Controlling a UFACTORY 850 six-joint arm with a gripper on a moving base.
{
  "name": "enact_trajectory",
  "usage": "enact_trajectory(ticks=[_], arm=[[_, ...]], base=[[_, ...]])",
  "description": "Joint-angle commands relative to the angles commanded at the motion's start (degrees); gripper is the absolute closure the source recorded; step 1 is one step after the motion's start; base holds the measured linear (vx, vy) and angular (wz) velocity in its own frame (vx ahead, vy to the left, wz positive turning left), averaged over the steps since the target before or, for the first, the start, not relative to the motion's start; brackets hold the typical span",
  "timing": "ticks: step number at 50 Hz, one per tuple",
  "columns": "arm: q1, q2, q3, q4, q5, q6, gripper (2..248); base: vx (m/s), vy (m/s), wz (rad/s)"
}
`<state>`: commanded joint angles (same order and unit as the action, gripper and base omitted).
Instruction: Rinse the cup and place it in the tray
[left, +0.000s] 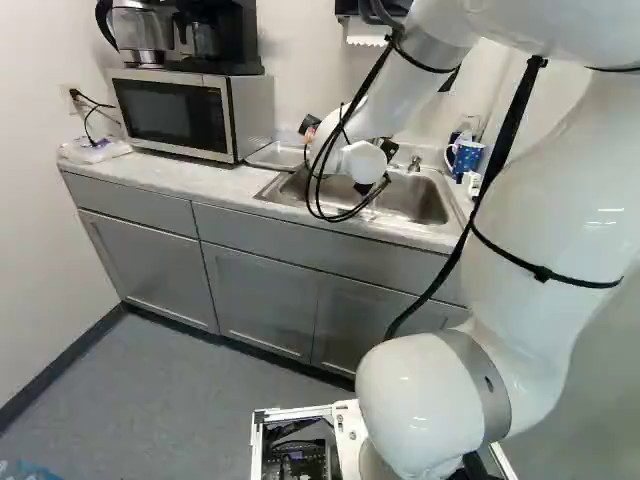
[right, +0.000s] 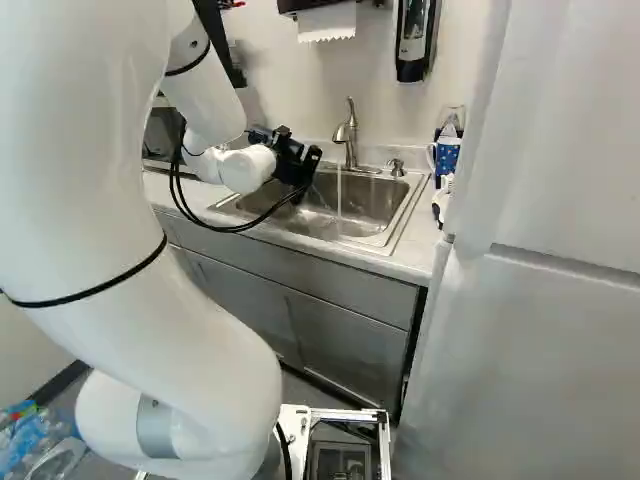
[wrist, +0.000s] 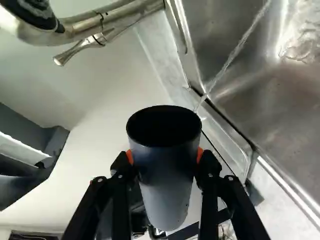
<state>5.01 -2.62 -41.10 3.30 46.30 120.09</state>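
Gripper (right: 300, 168): set about as wide as the cup, both orange pads (wrist: 130, 156) pressing the walls from opposite sides; the hold is closed on it. Cup (wrist: 165, 175): dark, held tilted over the sink end, its round mouth open beyond the fingertips and unobstructed in the wrist view.

Water: a thin stream (wrist: 235, 52) spans from beside the cup's lip toward the basin. A second stream (right: 339, 195) drops from the faucet, a short way from the gripper.

Edges: the sink rim (wrist: 285, 182) runs close beside the cup, with a shallow metal tray (left: 276, 155) outside that rim, its corner partly hidden behind the cup in the wrist view. The cup is in the gripper, not in the tray. Contact of cup with rim or tray: none seen.

Room: the basin (right: 365, 200) lies below and to one side of the gripper, its hollow giving open space there. On the other side, ahead, the metal faucet (right: 349, 135) narrows the way; its lever stands out near the cup. A small sink fitting (right: 396, 167) sits past the faucet.

Farther: a blue patterned mug (right: 446, 155) beyond the basin's far end from the gripper; the microwave (left: 180, 115) on the tray side; paper towel dispenser (right: 325, 20) on the wall above.
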Motion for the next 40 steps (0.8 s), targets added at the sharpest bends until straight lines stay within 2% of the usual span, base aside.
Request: enact_trajectory(ticks=[40], arm=[[0.0,0.0,0.0,0.0,0.0,-0.32,125]], base=[[0.0,0.0,0.0]])
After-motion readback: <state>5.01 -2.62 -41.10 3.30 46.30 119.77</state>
